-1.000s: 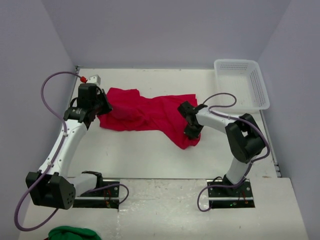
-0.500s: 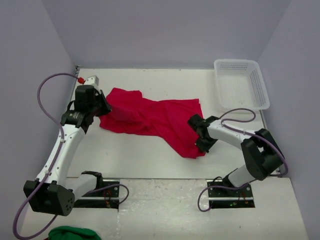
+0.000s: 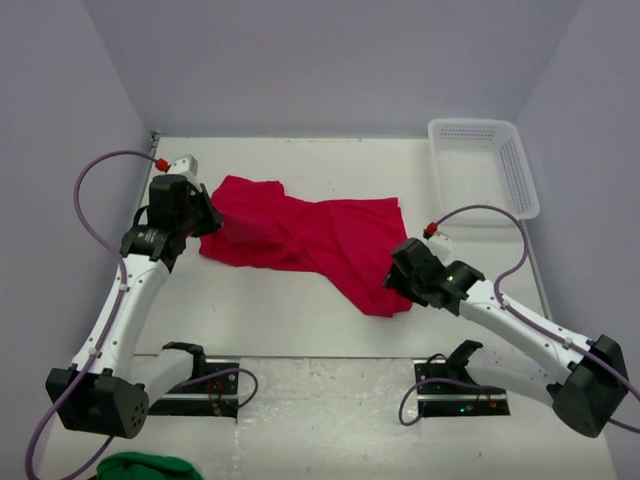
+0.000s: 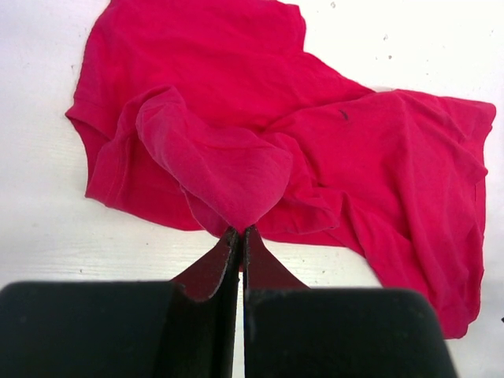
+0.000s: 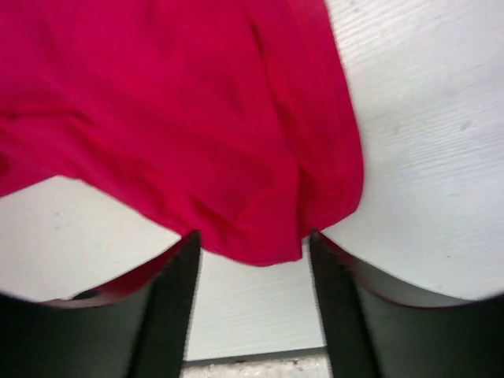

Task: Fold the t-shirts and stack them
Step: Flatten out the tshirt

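A single red t-shirt (image 3: 300, 235) lies crumpled and unfolded across the middle of the white bench (image 3: 280, 305). It runs from the far left toward the near right, where one corner tapers to a point. We see the left hand (image 4: 240, 233) pressed together on a fold at the garment's left edge. The cloth is drawn up into a soft peak from the pinch, and the rest lies flat and wrinkled. At the opposite end, the right hand (image 5: 253, 240) sits low at the shirt's near right corner. Its two fingers (image 5: 177, 291) are spread apart, and the hem lies loose below them. From above, we find the left arm reaching up along the left side of the bench. The right arm stretches out low from its base toward the shirt. A white mesh basket (image 3: 523, 185) stands at the far right corner, well apart from the shirt. A bit of green cloth (image 3: 140, 466) shows at the bottom left edge of the overhead view, nearer than the arm bases.
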You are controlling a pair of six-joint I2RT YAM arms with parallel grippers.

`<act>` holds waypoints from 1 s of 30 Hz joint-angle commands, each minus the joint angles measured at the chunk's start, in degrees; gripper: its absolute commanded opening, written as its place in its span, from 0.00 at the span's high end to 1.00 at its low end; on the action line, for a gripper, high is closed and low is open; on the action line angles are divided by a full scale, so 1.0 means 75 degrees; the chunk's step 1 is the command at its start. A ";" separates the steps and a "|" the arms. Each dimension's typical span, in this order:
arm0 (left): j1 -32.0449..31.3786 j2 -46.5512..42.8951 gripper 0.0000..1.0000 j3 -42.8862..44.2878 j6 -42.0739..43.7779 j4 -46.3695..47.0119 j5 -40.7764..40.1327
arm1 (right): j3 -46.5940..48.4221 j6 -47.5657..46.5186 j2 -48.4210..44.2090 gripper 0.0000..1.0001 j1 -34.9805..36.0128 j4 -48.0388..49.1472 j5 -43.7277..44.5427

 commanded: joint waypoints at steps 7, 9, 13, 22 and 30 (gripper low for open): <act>-0.0047 -0.0120 1.00 -0.0001 0.0127 0.0094 0.0185 | -0.0388 -0.0774 0.1521 0.34 0.1291 0.0472 -0.0787; -0.0047 -0.0120 1.00 -0.0001 0.0127 0.0106 0.0197 | -0.0317 -0.0739 0.1862 0.49 0.1480 0.0483 -0.0762; -0.0047 -0.0143 1.00 -0.0013 0.0174 0.0059 0.0150 | -0.0258 -0.0213 0.2016 0.57 0.1902 0.0472 -0.0634; -0.0047 -0.0096 1.00 -0.0025 0.0174 0.0094 0.0208 | 0.0104 -0.0012 0.1911 0.47 0.1914 -0.0101 0.0044; -0.0047 -0.0131 1.00 -0.0095 0.0185 0.0083 0.0220 | 0.0655 -0.0480 0.2355 0.48 0.1634 -0.0396 0.0538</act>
